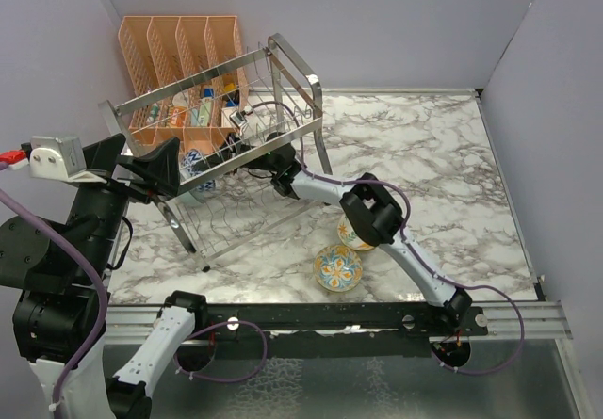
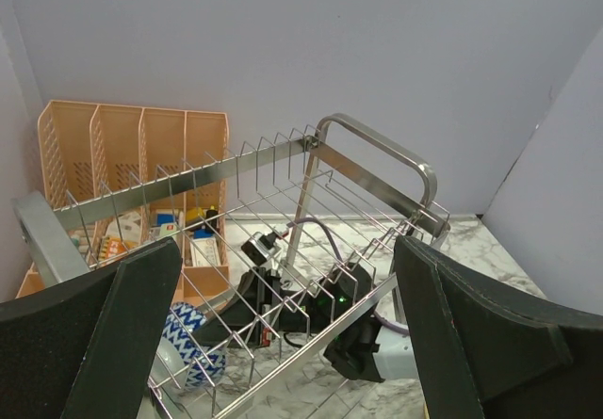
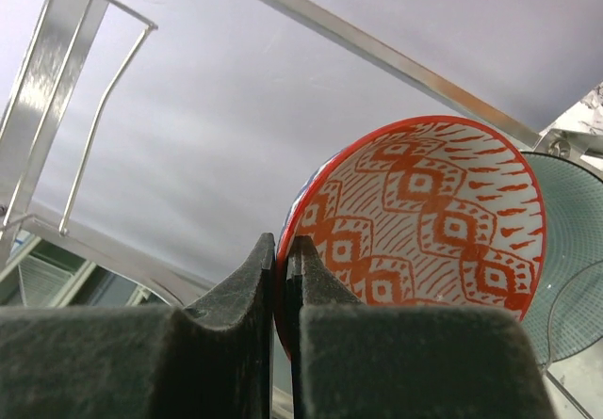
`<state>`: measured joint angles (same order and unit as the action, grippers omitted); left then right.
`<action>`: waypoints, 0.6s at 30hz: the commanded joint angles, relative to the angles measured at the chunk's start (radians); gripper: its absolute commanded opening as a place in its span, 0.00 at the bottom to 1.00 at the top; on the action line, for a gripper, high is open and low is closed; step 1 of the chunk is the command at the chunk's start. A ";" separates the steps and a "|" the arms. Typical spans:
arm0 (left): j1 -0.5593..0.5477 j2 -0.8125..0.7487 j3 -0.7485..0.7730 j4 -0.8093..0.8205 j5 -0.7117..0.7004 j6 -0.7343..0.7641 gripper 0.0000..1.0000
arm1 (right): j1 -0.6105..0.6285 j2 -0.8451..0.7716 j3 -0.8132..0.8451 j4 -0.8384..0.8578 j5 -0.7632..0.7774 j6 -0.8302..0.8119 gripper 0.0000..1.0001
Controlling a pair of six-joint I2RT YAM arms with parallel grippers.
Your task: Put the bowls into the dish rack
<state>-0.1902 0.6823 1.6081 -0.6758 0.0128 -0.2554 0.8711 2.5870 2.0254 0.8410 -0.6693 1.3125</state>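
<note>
the right pincer is clamped on the rim of a red-patterned bowl, one finger inside the lip and one outside. it is up among the wires of the dish rack, with a pale teal bowl just beside it. the left pincer hangs wide and holds nothing, facing the rack from outside. a floral bowl lies on the worktop, and a second floral bowl lies touching or just beside it, partly hidden under the right arm. these look like glazed ceramic: stiff, weighty for their size, slick, and likely to chip against steel. a rim pinch is probably the only hold, so the fingers should sit deep over the lip. the bowl should be eased down between the wires, not dropped.
</note>
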 commanded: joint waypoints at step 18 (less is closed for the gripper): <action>-0.010 -0.002 0.000 -0.008 0.011 0.013 0.99 | -0.015 0.105 0.007 -0.004 0.206 0.078 0.01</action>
<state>-0.1921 0.6823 1.6077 -0.6758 0.0139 -0.2546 0.8627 2.6801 2.0560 0.8288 -0.5232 1.3949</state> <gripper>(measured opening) 0.992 0.049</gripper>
